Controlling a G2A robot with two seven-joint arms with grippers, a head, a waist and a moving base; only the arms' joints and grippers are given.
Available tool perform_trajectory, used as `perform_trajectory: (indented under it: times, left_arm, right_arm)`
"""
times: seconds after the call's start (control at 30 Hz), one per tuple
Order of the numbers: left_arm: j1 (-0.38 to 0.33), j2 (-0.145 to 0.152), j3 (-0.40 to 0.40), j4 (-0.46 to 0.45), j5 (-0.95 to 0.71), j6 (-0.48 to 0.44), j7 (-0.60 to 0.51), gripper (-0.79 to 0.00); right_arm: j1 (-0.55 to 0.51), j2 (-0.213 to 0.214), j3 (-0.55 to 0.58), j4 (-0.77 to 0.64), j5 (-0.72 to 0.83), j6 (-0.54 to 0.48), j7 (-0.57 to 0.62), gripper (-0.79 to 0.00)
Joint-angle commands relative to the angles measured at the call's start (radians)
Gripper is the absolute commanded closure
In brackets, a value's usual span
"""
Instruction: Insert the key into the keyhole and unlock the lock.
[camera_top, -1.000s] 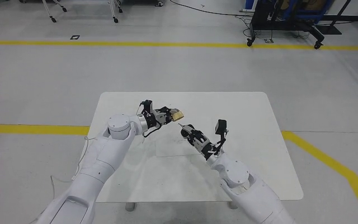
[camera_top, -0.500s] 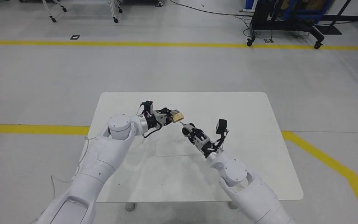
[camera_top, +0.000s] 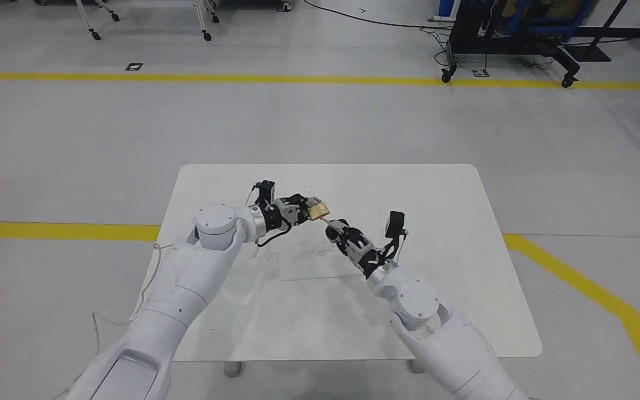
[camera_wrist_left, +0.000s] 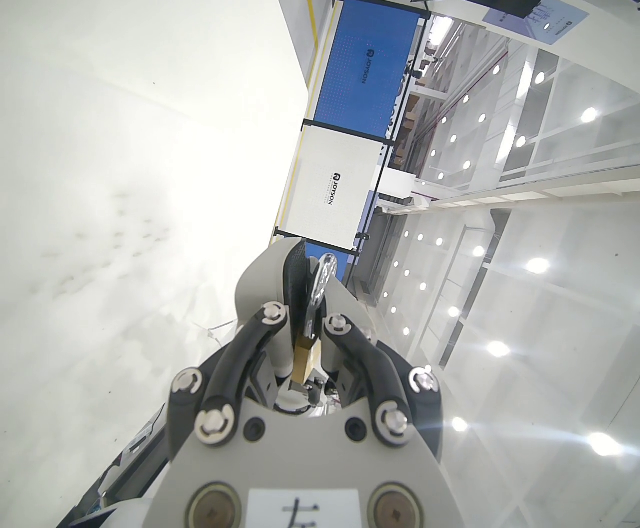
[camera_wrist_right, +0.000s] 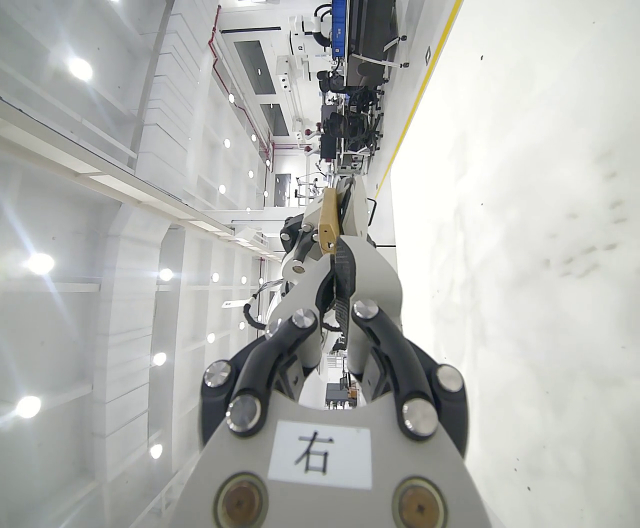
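— Between the fingers of the left gripper (camera_wrist_left: 311, 280) sits the lock (camera_wrist_left: 306, 357), clamped firmly, its brass body sticking out of the pinch.
— And the right gripper (camera_wrist_right: 341, 250)?
— Pads pressed flat together. I'd call that a grip on the key, though it's buried in there and I can't pick it out.
— Where's the lock from that side?
— Right at the right gripper's tips, narrow end facing them, the pair held up in the air over the middle of the table (camera_top: 430, 200). From above, the two grippers meet nose to nose. Whether the key has gone in yet, I can't tell.
— So what could spoil it?
— Alignment, first. If the blade comes in off-line or tilted, it skates across the brass instead of seating. Push harder then and the key can swivel in those pads, or the lock can pivot in the left grip.
— And the turn?
— Twist before it's fully home and it binds; something slips, and it drops to the table.
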Motion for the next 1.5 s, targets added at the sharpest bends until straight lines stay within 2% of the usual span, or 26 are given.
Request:
perform_trajectory:
  times: [0.0, 0.2, 0.63, 0.8, 0.97, 1.17, 1.47]
  left_arm:
    - [-0.001, -0.001, 0.000, 0.003, 0.001, -0.003, -0.002, 0.000]
    - [-0.002, -0.002, -0.012, 0.008, -0.006, -0.018, 0.017, 0.000]
    - [0.012, -0.004, -0.022, -0.005, -0.028, -0.027, 0.041, 0.000]
    - [0.037, -0.001, -0.038, -0.042, -0.028, -0.039, 0.071, 0.000]
    - [0.047, 0.001, -0.047, -0.059, -0.024, -0.033, 0.076, 0.000]
    - [0.050, 0.002, -0.049, -0.068, -0.007, -0.031, 0.079, 0.000]
    - [0.059, 0.002, -0.053, -0.086, 0.026, -0.049, 0.117, 0.000]
  right_arm:
    - [-0.001, -0.002, 0.002, -0.001, 0.000, 0.001, -0.001, 0.000]
    - [-0.017, -0.005, 0.012, -0.020, 0.023, -0.042, 0.044, 0.000]
    - [-0.017, -0.005, 0.012, -0.020, 0.023, -0.042, 0.044, 0.000]
    - [-0.041, -0.020, 0.001, -0.055, -0.064, -0.055, -0.171, 0.000]
    - [-0.019, -0.040, -0.041, -0.053, -0.114, 0.002, -0.277, 0.000]
    - [0.010, -0.062, -0.073, -0.036, -0.142, 0.053, -0.338, 0.000]
    - [0.004, -0.077, -0.078, -0.031, -0.158, 0.049, -0.324, 0.000]
